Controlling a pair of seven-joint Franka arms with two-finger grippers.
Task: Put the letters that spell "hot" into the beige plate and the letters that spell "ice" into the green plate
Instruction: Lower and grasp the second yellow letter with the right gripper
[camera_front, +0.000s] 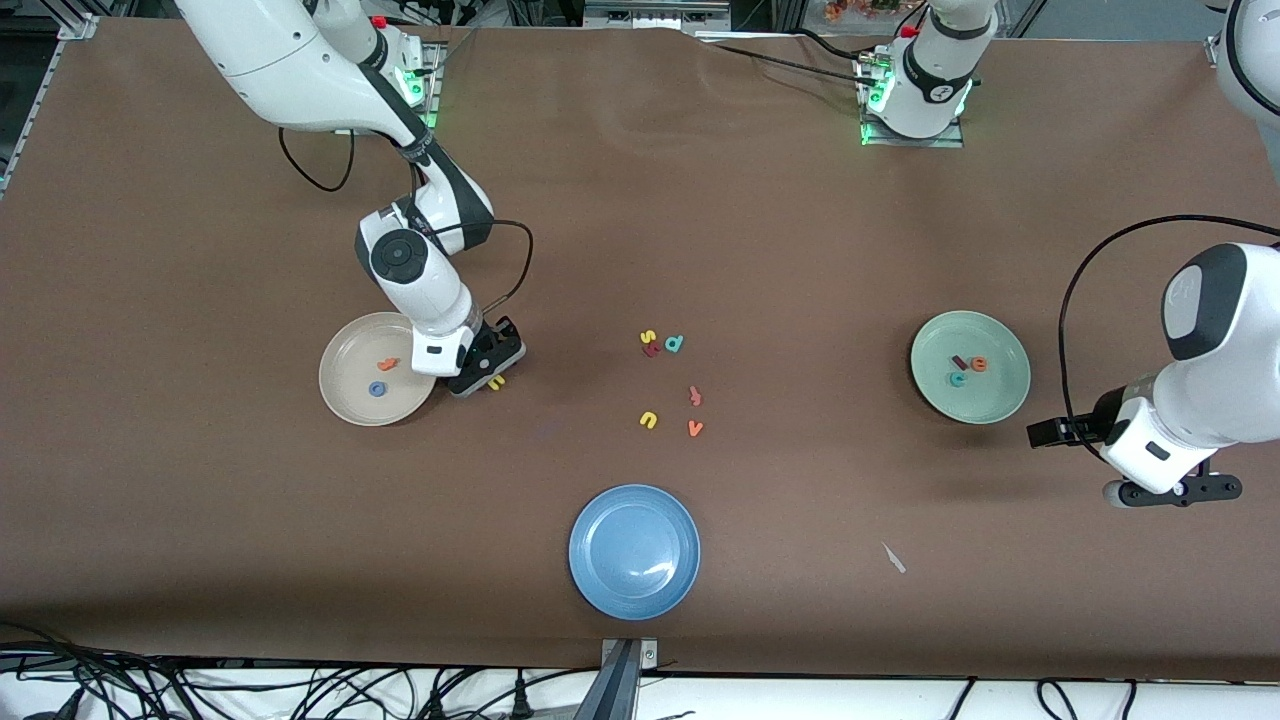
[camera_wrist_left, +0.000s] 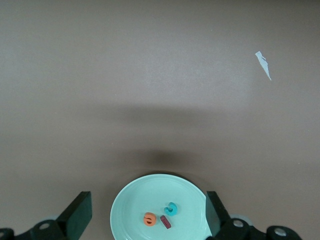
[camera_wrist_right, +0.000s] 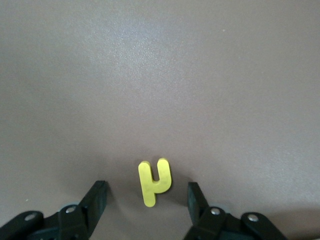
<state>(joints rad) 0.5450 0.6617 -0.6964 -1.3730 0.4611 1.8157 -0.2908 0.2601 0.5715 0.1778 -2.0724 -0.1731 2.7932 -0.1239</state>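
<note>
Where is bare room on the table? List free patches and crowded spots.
Free: bare table between the blue plate and green plate, and between the blue plate and beige plate. Crowded: the loose letter cluster mid-table, and beside the beige plate, where the right hand straddles the yellow h.

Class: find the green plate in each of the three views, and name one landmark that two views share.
Front view: green plate at the left arm's end of the table, letters inside.
Left wrist view: green plate between the open left gripper fingers, at the lower edge.
Right wrist view: not in it.
Shared landmark: white scrap.
</note>
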